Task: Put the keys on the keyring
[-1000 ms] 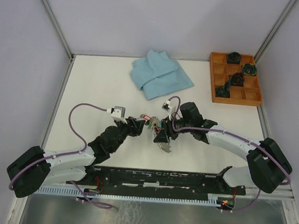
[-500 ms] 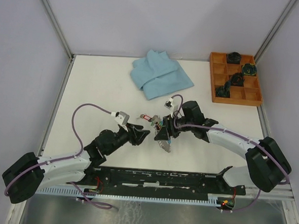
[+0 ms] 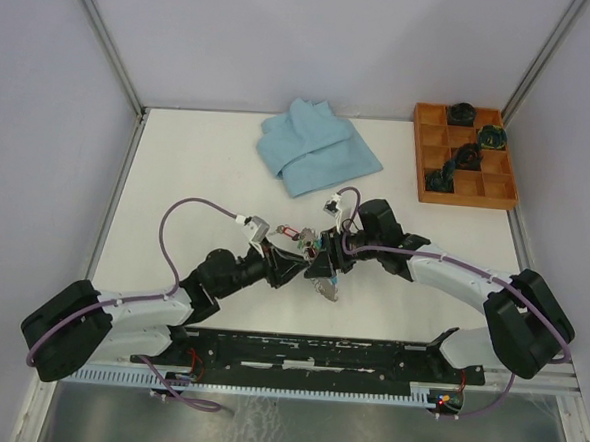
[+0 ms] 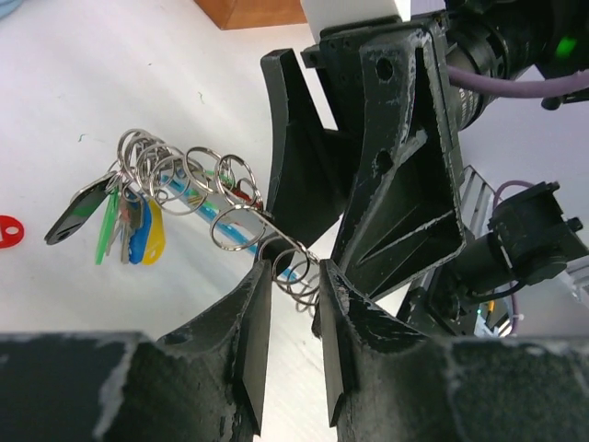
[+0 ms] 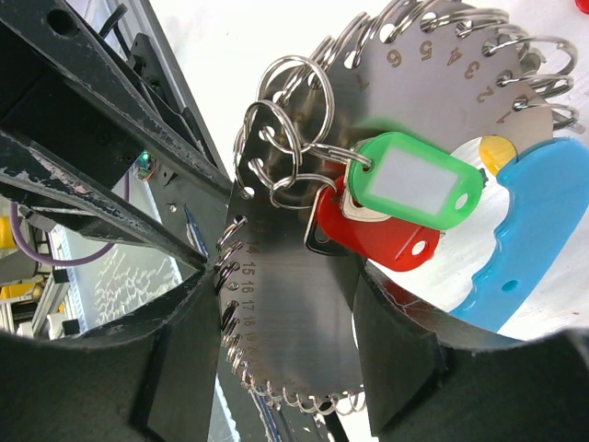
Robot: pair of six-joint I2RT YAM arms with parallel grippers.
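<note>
Holding the grey coil-edged metal keyring point(image 3: 320, 270) just above the middle of the white bench point(image 3: 178, 174).
Your right claw point(image 5: 285, 285) grasps its plate; your left claw point(image 4: 290, 272) flanks the coil, grip impossible to tell; colour-tagged silver keys point(image 4: 120, 221) hang on it.

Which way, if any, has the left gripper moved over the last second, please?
Yes. Judged against the blue cloth, the left gripper has shifted right and slightly down the view, bringing its jaws around the keyring.
</note>
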